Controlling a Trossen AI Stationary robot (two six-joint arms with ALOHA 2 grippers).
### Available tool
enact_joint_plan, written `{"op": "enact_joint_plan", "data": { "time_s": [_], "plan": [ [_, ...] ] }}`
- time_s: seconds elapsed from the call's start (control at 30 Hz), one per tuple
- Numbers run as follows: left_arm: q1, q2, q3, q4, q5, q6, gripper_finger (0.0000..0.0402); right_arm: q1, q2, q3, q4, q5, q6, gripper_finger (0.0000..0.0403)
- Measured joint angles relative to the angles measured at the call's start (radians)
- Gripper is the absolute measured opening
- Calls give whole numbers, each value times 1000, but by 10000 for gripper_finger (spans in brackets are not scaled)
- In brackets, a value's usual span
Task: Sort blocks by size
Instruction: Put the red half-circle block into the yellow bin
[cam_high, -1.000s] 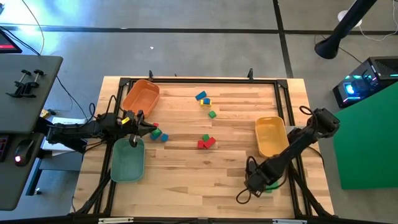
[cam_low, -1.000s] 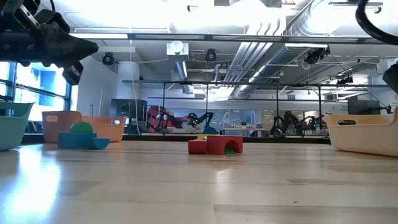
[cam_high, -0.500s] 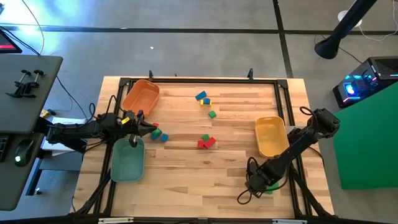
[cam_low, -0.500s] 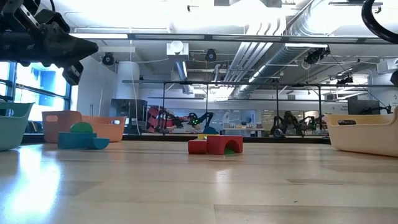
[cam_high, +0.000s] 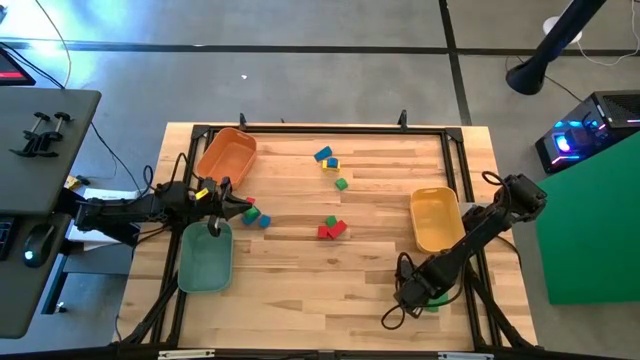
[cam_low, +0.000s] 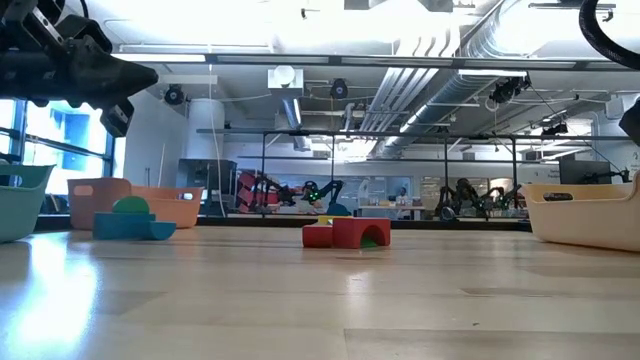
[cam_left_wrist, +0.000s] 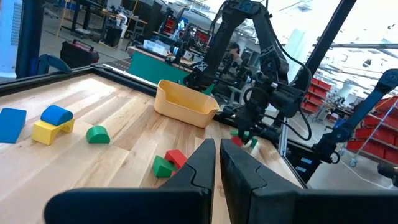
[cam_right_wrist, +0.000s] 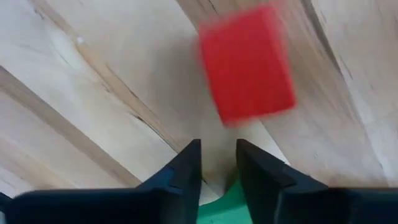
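My right gripper (cam_high: 415, 293) points down at the table's near right corner, closing beside a green block (cam_right_wrist: 219, 202). A red block (cam_right_wrist: 247, 62) lies on the wood just beyond its fingertips. More blocks lie mid-table: blue (cam_high: 322, 154), yellow and blue (cam_high: 331, 163), green (cam_high: 341, 184), and a green and red cluster (cam_high: 332, 229). Others (cam_high: 255, 216) lie at the left. My left gripper (cam_left_wrist: 217, 158) is shut and level at the table's left, above the teal tray (cam_high: 205, 260). My right gripper has the green block (cam_right_wrist: 217, 198) behind its two fingers, coming from above and pointing down. Only a small strip of the block shows between the fingers (cam_right_wrist: 186, 168); whether it rests on the table I cannot tell.
An orange tray (cam_high: 228, 155) stands at the far left and a yellow tray (cam_high: 436, 218) at the right, just beyond my right gripper. A black frame (cam_high: 320, 130) runs round the table top. Bare wood lies along the near edge.
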Motion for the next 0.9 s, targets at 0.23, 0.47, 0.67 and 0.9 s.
{"op": "enact_joint_plan", "data": {
  "time_s": [0.23,0.47,0.67,0.9],
  "plan": [
    [0,0,0,0,0,1,12,0,0,0,-7,16,-38,82],
    [0,0,0,0,0,0,12,0,0,1,-7,21,-127,179],
    [0,0,0,0,0,0,12,-31,0,1,-6,61,-57,265],
    [0,0,0,0,0,0,12,-82,0,1,23,148,62,296]
  ]
}}
